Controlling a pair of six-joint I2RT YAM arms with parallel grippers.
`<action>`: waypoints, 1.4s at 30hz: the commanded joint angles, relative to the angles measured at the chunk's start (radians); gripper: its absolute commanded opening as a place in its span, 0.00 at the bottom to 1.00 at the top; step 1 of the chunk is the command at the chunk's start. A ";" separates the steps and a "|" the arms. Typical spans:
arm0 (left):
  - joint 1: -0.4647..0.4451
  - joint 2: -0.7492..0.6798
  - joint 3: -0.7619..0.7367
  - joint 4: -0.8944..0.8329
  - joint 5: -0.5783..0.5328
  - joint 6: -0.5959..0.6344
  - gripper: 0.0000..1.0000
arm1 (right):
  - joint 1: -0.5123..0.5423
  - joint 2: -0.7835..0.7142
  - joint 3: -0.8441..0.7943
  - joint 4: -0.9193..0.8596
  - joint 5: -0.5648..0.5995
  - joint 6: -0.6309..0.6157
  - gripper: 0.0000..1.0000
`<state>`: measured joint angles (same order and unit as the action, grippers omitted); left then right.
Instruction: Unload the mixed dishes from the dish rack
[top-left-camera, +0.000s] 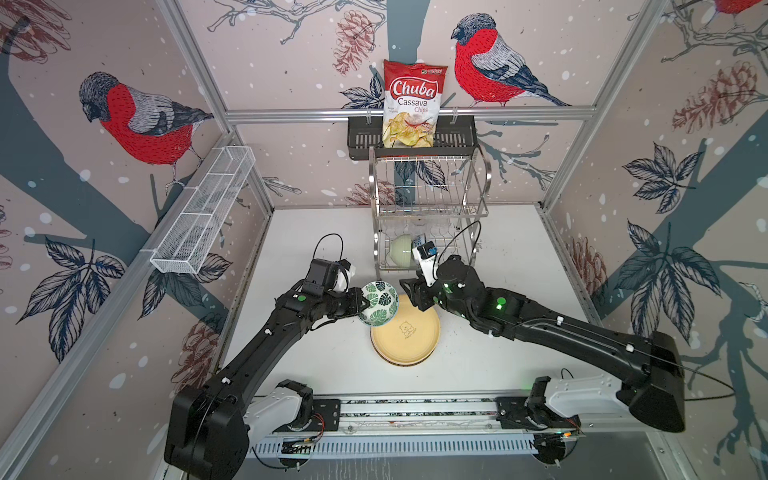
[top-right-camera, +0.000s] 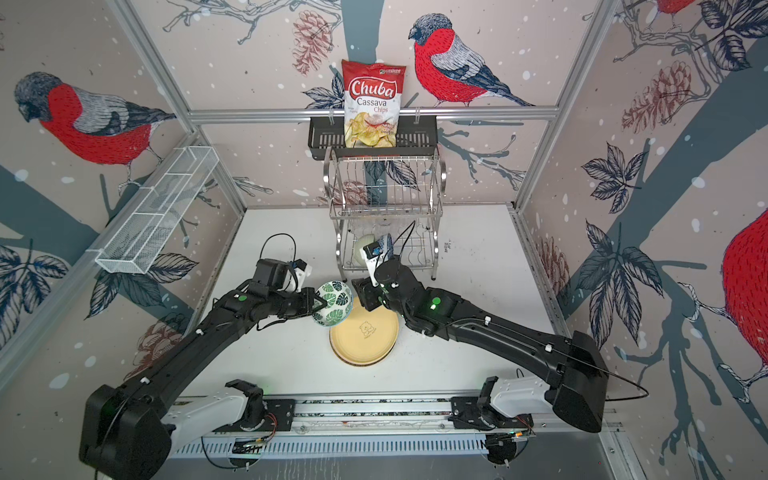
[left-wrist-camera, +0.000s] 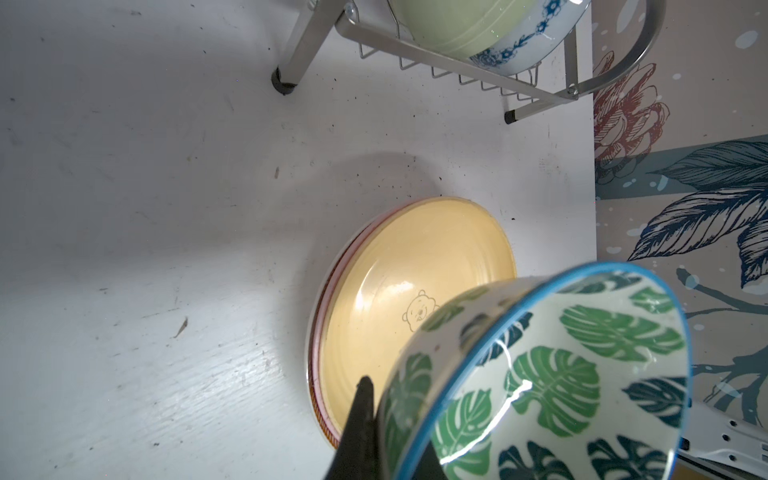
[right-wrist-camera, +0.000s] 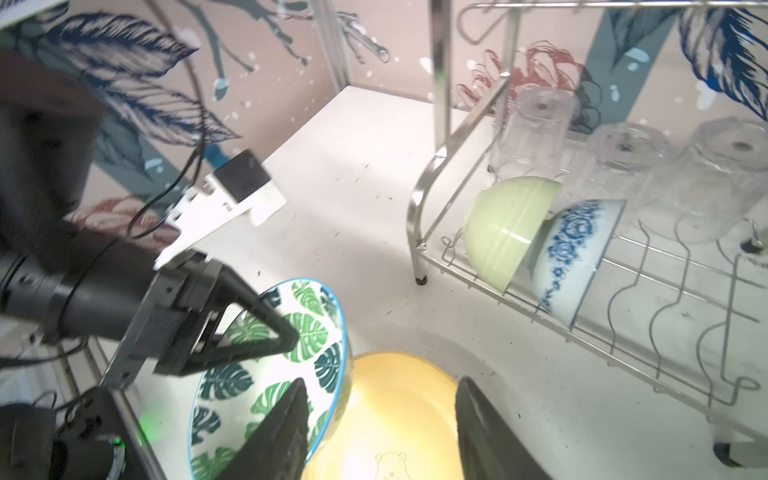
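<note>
Leaf-print bowl (top-left-camera: 378, 303) hangs tilted at frame centre in both top views. Left gripper (top-left-camera: 362, 302) jaws clamp its rim over the cream-yellow plate (top-left-camera: 411, 340), probably for stacking. Right gripper (right-wrist-camera: 382, 419) jaws apart, empty. Dish rack (top-left-camera: 430, 214) lower tier holds pale green bowl (right-wrist-camera: 505, 232) and blue-white bowl (right-wrist-camera: 575, 257).

Bright, even light from above. Glare streaks in leaf bowl (left-wrist-camera: 540, 374) beside left gripper (left-wrist-camera: 390, 432) fingers (left-wrist-camera: 361, 415); soft shadow on table (left-wrist-camera: 365, 166) beyond. Left arm (right-wrist-camera: 50, 174) blurred in right wrist view; top-view edges bowed.
</note>
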<state>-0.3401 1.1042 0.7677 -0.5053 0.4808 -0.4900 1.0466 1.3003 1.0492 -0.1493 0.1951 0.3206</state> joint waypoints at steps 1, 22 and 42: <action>0.000 -0.003 -0.001 0.030 -0.028 0.003 0.00 | -0.005 0.036 0.030 0.024 -0.032 0.057 0.58; 0.000 -0.010 -0.051 0.081 -0.065 -0.016 0.00 | 0.009 0.453 0.285 -0.194 -0.185 0.056 0.25; 0.000 -0.036 -0.057 0.234 0.027 -0.045 0.77 | 0.016 0.281 0.131 -0.200 -0.078 0.194 0.00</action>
<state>-0.3401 1.0756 0.6949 -0.3687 0.4580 -0.5205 1.0702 1.6291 1.2114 -0.3656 0.0677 0.4534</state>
